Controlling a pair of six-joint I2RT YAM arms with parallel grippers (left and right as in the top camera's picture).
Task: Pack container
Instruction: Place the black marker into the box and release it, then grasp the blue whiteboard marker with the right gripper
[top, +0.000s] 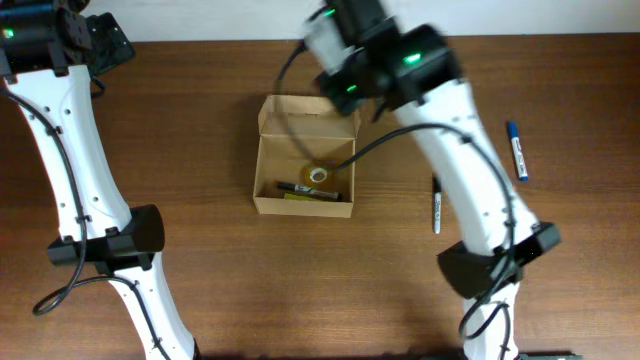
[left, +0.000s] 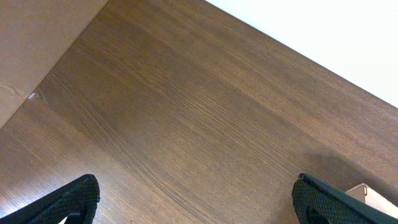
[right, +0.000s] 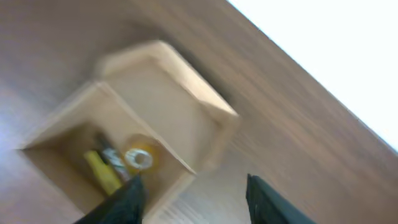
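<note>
The open container (top: 300, 208) sits in the middle of the counter (top: 230, 280) toward its far edge, just on the near side of the right hand (right: 193, 183), which is spread and empty and much nearer to it than the left hand (left: 196, 196), also spread, by the far left corner.

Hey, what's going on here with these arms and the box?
The right arm is working at the container, an open cardboard box. It holds a tape roll, a black pen and a yellow item. The right gripper hangs over the box's far side, fingers open and empty. A black marker and a blue marker lie on the table beside it. The left gripper sits off at the far left, open over the table.
</note>
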